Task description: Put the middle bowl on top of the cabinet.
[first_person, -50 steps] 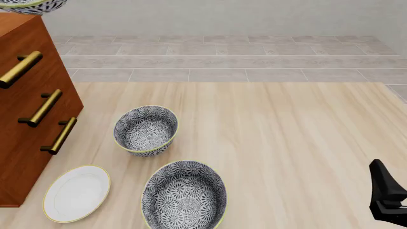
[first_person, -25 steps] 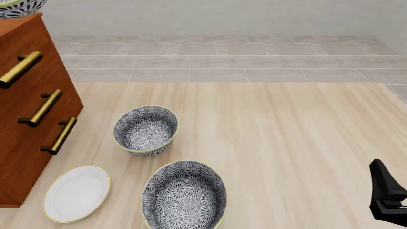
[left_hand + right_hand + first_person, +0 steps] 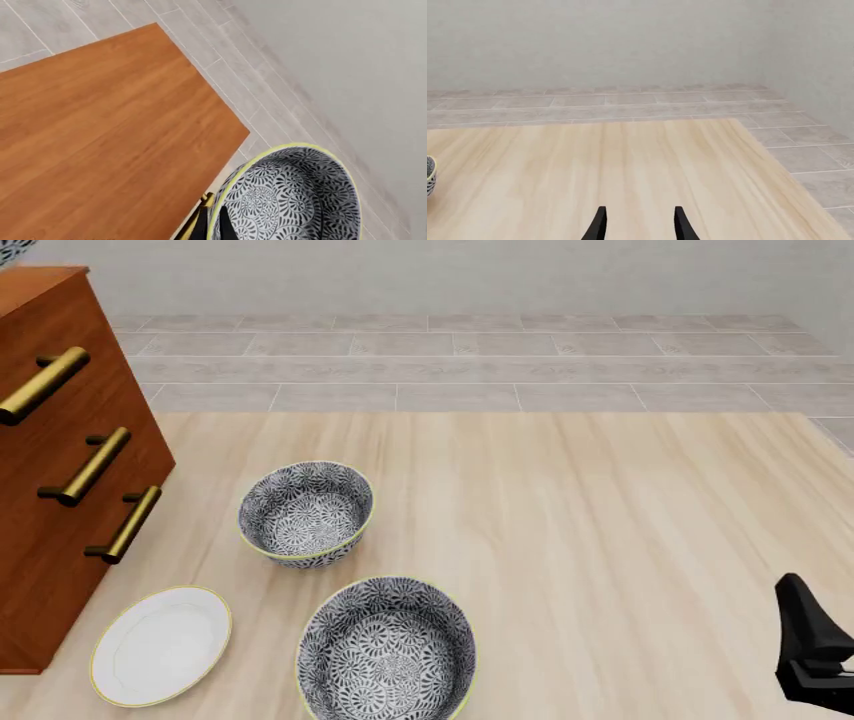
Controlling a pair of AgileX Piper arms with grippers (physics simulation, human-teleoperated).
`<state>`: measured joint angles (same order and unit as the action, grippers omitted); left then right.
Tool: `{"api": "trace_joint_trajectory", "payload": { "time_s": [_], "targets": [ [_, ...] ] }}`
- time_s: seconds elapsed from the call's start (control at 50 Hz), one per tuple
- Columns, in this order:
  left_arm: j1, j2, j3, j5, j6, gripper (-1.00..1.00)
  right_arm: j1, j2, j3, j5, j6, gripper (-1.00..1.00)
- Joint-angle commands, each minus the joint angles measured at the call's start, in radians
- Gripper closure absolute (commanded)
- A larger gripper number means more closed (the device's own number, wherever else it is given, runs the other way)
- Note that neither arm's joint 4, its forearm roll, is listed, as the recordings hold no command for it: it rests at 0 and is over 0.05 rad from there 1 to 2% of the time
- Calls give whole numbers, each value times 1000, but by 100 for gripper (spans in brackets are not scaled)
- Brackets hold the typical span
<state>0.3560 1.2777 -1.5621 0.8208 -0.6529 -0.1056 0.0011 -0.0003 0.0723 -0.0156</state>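
Observation:
The middle bowl [image 3: 293, 200], floral grey-black-and-white with a yellow-green rim, hangs in the air in the left wrist view. My left gripper [image 3: 215, 229] is shut on its rim, with one dark finger [image 3: 226, 231] inside the bowl. The cabinet's reddish-brown top [image 3: 100, 135] lies below and beside the bowl. In the front view only a sliver of the middle bowl [image 3: 11, 250] shows at the top left corner, above the cabinet [image 3: 60, 460]; the left gripper is out of that frame. My right gripper [image 3: 639, 225] is open over bare table, holding nothing.
On the table stand a smaller, deeper patterned bowl [image 3: 306, 510] and the largest patterned bowl [image 3: 387, 650] in front of it. A white plate [image 3: 160, 645] lies by the cabinet's base. The right arm [image 3: 811, 660] sits at the near right edge.
The held bowl has moved left above the cabinet, sliding almost out of the front view's top left corner. The right arm and the things on the table have not moved.

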Motion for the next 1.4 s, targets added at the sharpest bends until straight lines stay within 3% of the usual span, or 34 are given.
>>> {"api": "trace_joint_trajectory", "payload": {
  "time_s": [0.02,0.32,1.02,1.4],
  "targets": [
    [36,19,-27,33,-38,100,1,0,0,-1,0,-100],
    [70,32,-2,31,-114,100,0,0,0,-8,-7,-100],
    [202,66,21,23,-129,100,8,0,0,-7,-8,-100],
    [220,83,74,-2,-130,100,13,1,0,-7,-9,-100]
  ]
}}
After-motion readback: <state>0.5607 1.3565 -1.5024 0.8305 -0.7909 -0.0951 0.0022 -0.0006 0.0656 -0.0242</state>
